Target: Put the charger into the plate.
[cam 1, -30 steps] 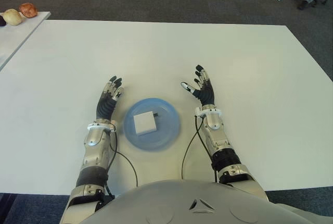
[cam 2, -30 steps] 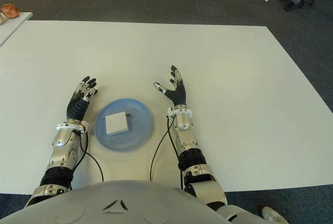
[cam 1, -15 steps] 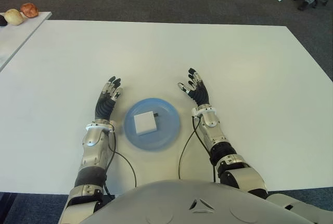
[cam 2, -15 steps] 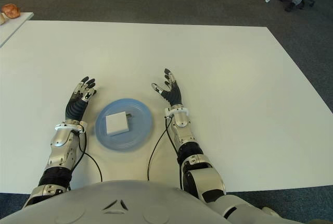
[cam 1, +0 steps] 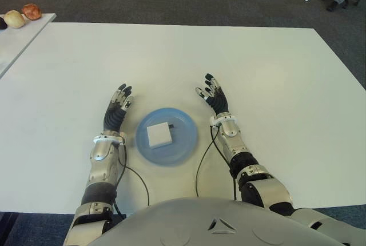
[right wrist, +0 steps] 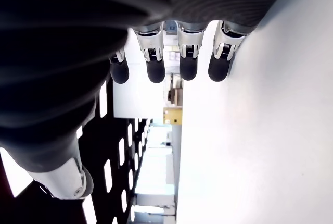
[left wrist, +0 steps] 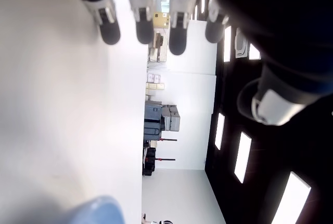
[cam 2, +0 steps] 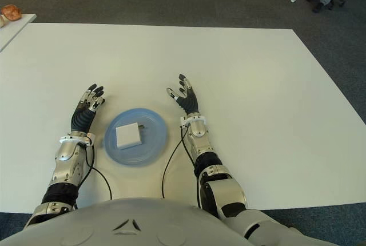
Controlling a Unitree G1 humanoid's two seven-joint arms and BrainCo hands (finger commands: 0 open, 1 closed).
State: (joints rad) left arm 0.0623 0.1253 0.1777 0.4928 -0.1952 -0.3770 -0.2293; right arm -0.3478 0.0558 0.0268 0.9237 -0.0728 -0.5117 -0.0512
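We see the white charger (cam 1: 159,135) lying flat in the blue plate (cam 1: 186,140), roughly centred, on the white table (cam 1: 274,74). Left hand (cam 1: 116,112) is just left of the plate, fingers extended and released, holding nothing. Right hand (cam 1: 215,99) is just right of the plate's far edge (fingers straight in its wrist view too), also empty. Neither hand touches the plate.

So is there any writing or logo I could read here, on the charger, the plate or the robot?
None can be read.
Charger: plain white top, no print showing.
Plate: plain blue.
Left robot hand and right robot hand: no lettering visible.
Table: bare white.
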